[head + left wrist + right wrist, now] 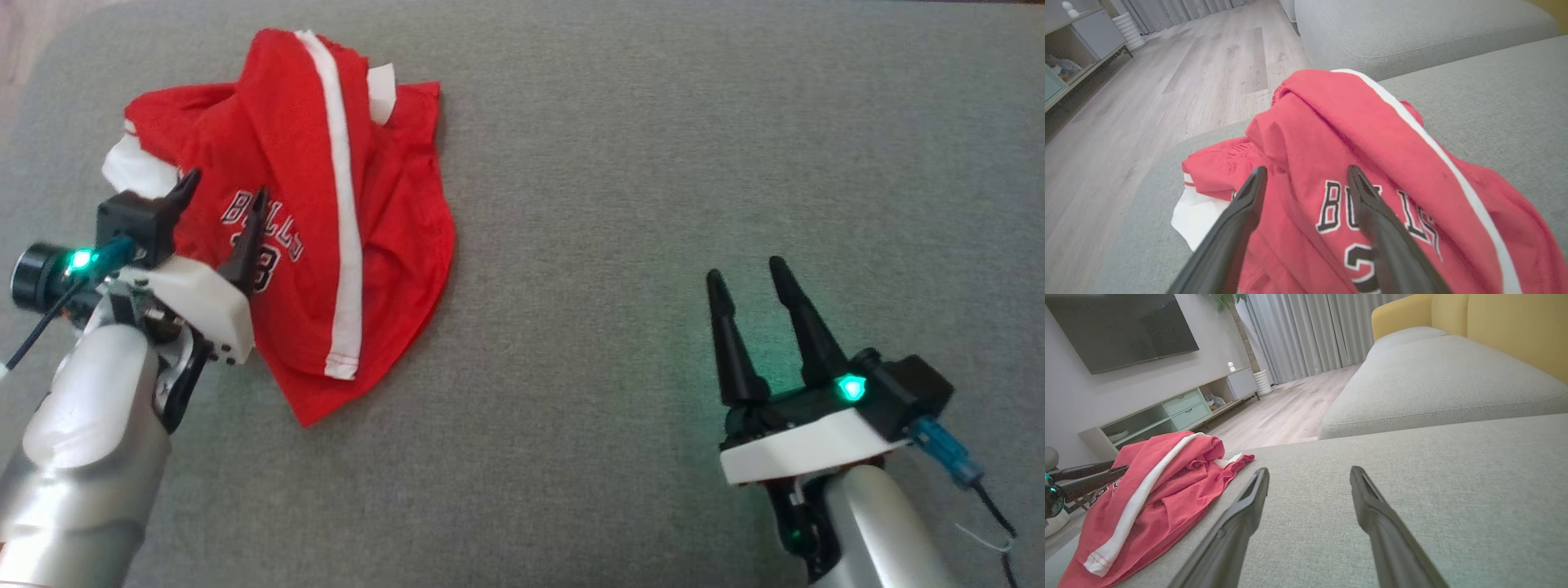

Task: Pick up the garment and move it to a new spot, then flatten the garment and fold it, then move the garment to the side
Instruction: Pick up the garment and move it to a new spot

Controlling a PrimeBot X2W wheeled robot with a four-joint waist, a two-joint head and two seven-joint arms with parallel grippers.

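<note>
Garment (326, 237) crumpled under open left pincer (222, 196), right pincer (747, 278) well apart.

Soft, matt red cloth garment with white stripes (392, 245) under the left gripper's (227, 183) matt black plastic fingers (243, 253); rough-woven grey fabric cushion (653, 163) beneath.

Left claw (227, 186): jaws spread wide. Right claw (744, 270): jaws spread wide.

On the red garment (326, 245), toward 9 o'clock in the head view, black letters with a white edge read "BULLS", partly covered. At 6 o'clock from this word stands a number. It begins with "2"; its second digit is not clear.
</note>
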